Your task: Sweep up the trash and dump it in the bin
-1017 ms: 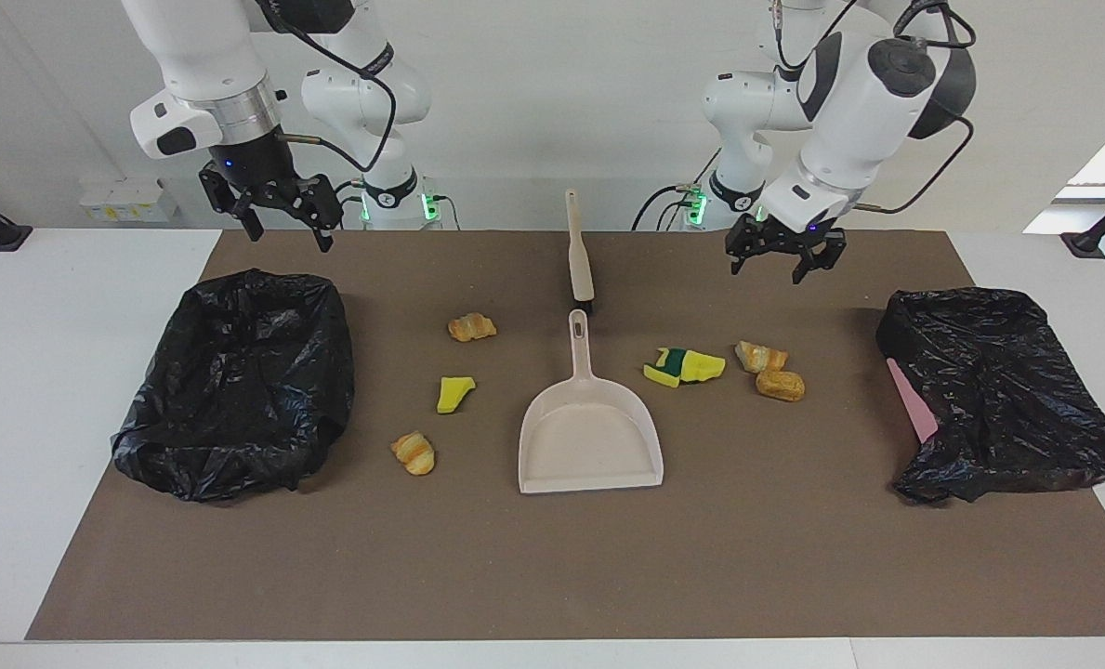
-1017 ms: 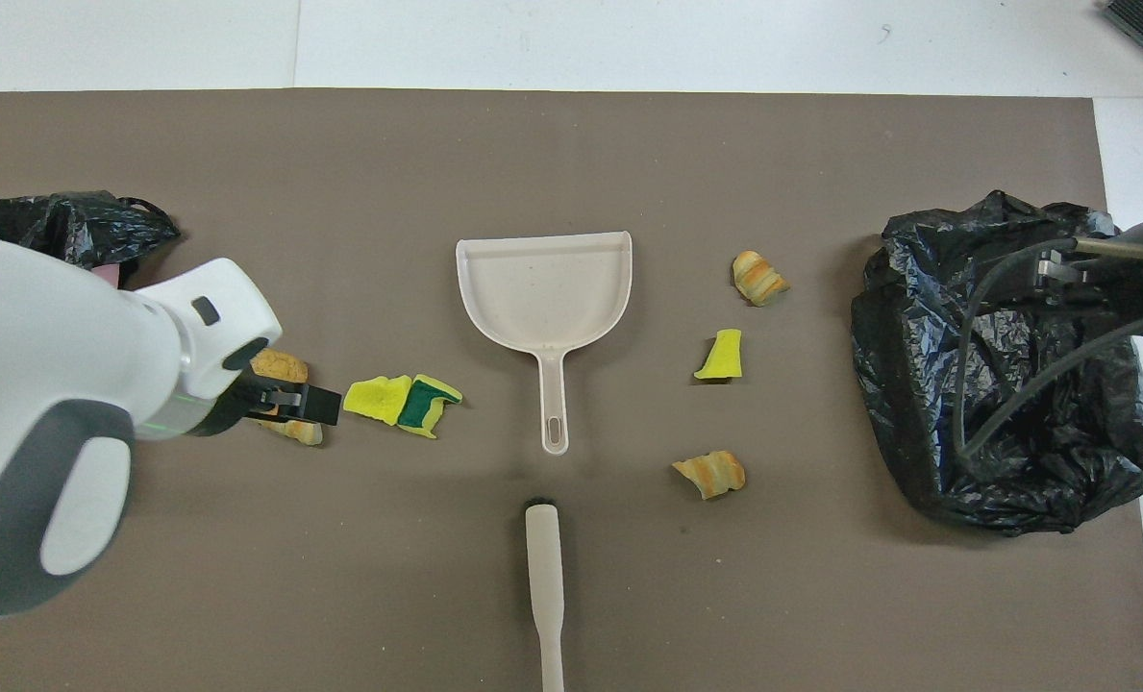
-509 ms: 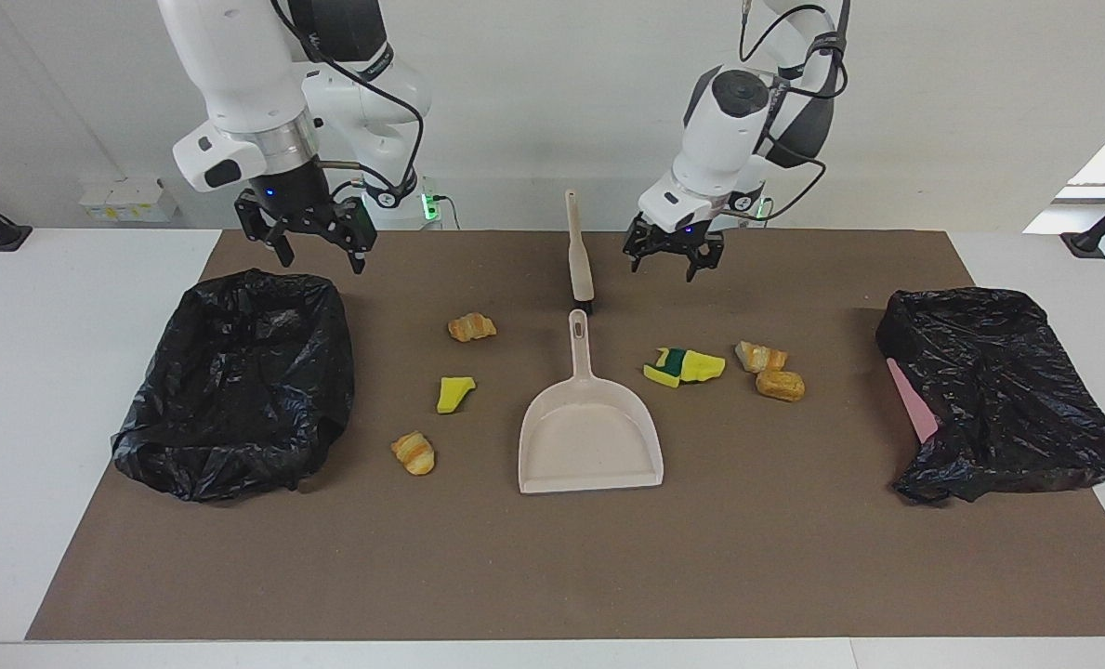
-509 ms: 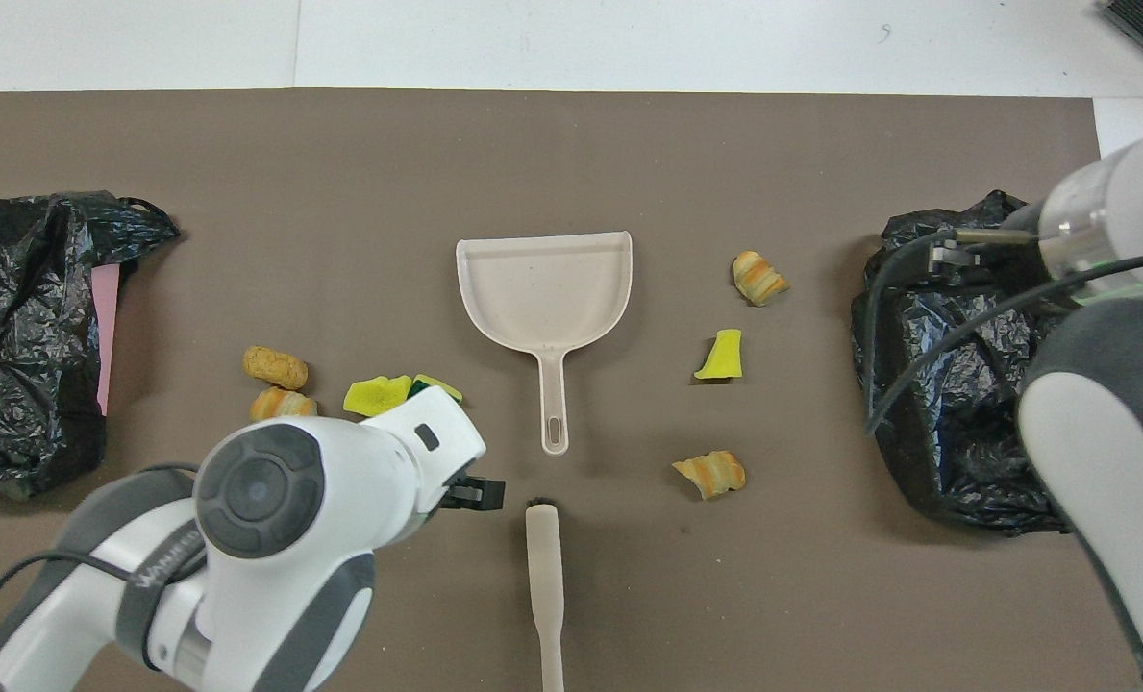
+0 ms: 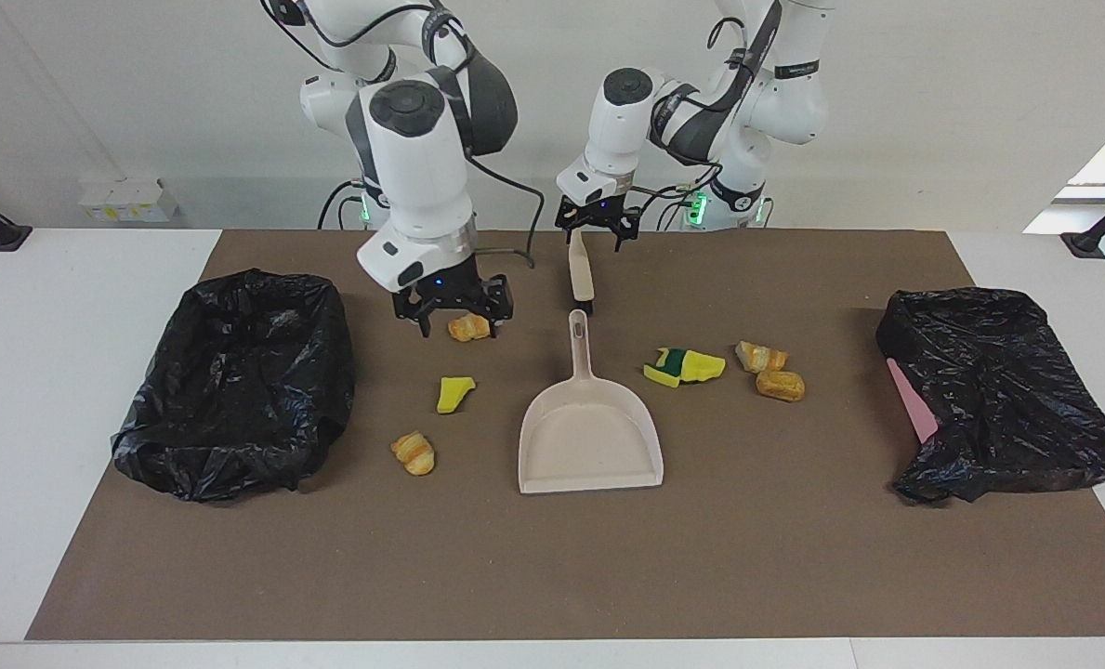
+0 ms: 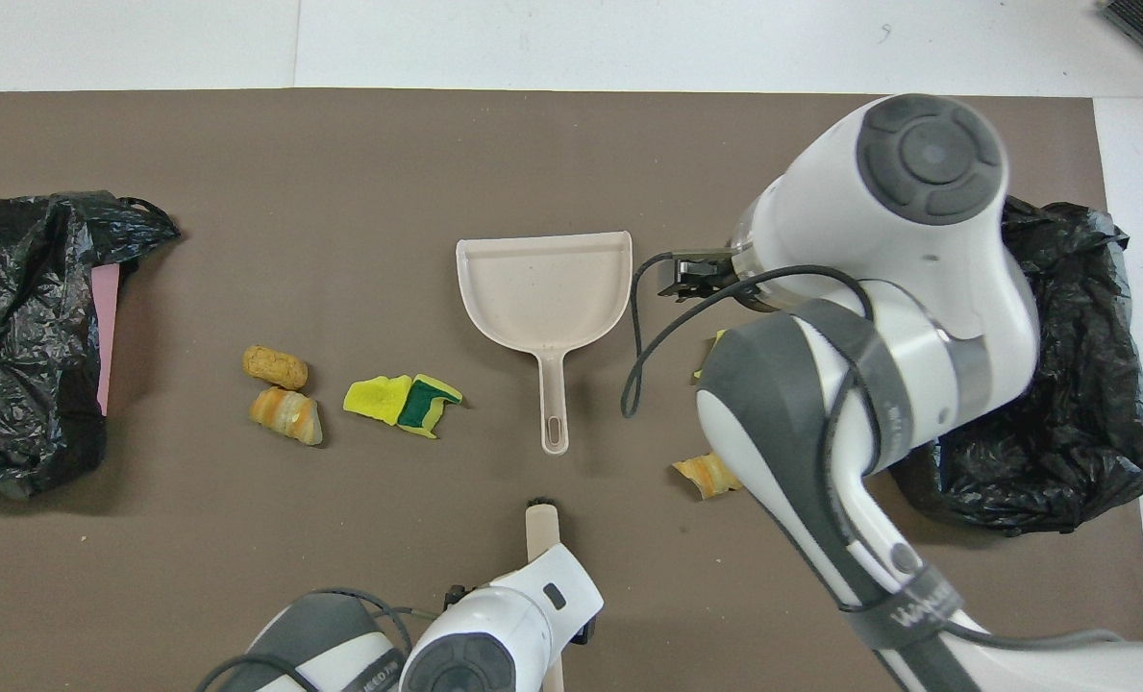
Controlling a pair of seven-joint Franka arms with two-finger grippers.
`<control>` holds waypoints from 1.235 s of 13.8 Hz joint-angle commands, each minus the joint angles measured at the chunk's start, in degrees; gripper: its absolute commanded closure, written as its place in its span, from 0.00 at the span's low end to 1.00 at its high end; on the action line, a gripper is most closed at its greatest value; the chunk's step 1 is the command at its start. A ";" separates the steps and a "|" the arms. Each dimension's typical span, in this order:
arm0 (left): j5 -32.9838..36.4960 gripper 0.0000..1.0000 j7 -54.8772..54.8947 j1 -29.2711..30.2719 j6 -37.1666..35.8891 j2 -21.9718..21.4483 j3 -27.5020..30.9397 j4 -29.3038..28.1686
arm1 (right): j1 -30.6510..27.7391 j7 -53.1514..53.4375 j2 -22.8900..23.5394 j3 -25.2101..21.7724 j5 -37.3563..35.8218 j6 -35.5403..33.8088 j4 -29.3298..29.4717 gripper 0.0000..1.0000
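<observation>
The trash lies scattered on the brown mat: a croissant chunk, a yellow sponge bit and another croissant piece toward the right arm's end. A yellow-green sponge and two bread chunks lie toward the left arm's end. My right gripper is open and hangs high over the first croissant chunk, holding nothing. My left gripper is open over the handle end of the beige brush. The beige dustpan lies in the middle, handle toward the robots.
A black bag-lined bin stands at the right arm's end, another black bag with a pink edge at the left arm's end. In the overhead view the right arm hides most of the yellow sponge bit and part of the croissant chunk.
The right gripper has moved from the bin's edge toward the middle and come down over the croissant chunk. The left gripper has moved sideways to over the brush handle's end.
</observation>
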 commanded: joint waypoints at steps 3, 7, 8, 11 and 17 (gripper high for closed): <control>-0.65 0.00 -9.85 -9.96 7.01 -2.77 1.03 -7.79 | 6.44 4.17 5.36 0.05 -0.52 3.78 0.53 0.00; -0.65 0.00 -11.61 -11.47 7.10 -2.68 1.03 -8.41 | 11.02 7.52 10.02 -0.04 -2.28 7.38 1.14 0.00; -0.65 0.14 -11.61 -11.55 7.01 -2.68 1.03 -8.41 | 11.37 7.52 10.81 -0.04 -2.28 7.82 1.14 0.00; -0.65 0.82 -13.10 -11.47 6.66 -2.51 1.03 -8.32 | 13.57 7.96 12.67 -0.04 -2.20 9.84 0.97 0.00; -0.65 1.00 -12.50 -10.24 4.56 -3.03 1.38 -8.41 | 14.01 7.87 12.67 0.05 -1.05 11.78 -1.84 0.07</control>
